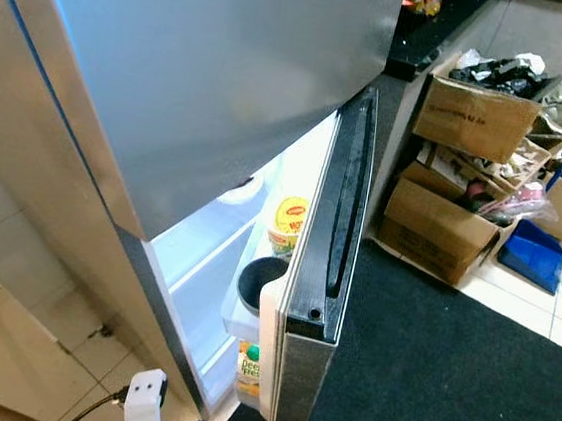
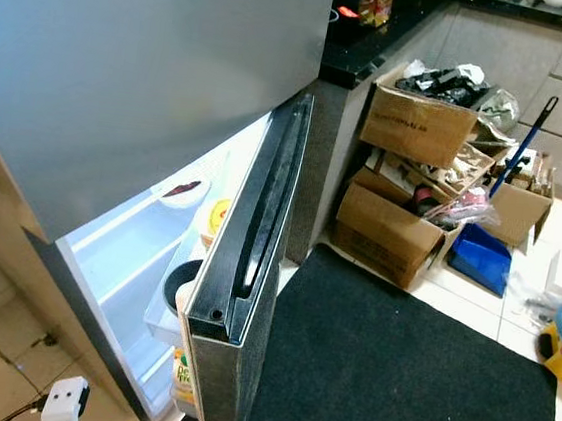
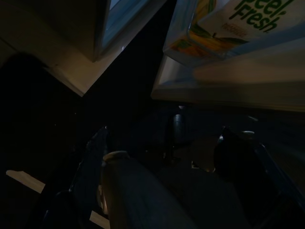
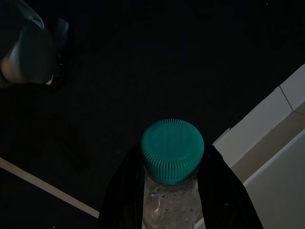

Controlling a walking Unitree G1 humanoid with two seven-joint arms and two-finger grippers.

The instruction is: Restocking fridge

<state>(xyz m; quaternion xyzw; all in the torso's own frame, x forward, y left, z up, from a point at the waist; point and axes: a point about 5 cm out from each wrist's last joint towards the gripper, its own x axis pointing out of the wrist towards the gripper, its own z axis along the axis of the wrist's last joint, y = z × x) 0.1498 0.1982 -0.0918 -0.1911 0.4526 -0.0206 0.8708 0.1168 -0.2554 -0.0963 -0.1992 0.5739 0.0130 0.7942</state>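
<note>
Dark mat (image 2: 415, 365) on tiled floor (image 2: 558, 250), cardboard boxes (image 2: 400, 223) by dark counter (image 2: 363, 53).

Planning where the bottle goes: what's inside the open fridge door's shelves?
A yellow-labelled jar, a dark round pot and a juice carton lower down; the door hides the rest.

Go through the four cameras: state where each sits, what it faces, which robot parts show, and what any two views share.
Left eye view: on the head, looking down at the open fridge door, the door shelf and cardboard boxes.
Right eye view: beside it, same scene; both share the door and the dark mat.
Left wrist view: on the left wrist, very dark, looking up at a juice carton; left gripper fingers show below it.
Right wrist view: on the right wrist; right gripper clamps a green-capped bottle above the mat.
</note>
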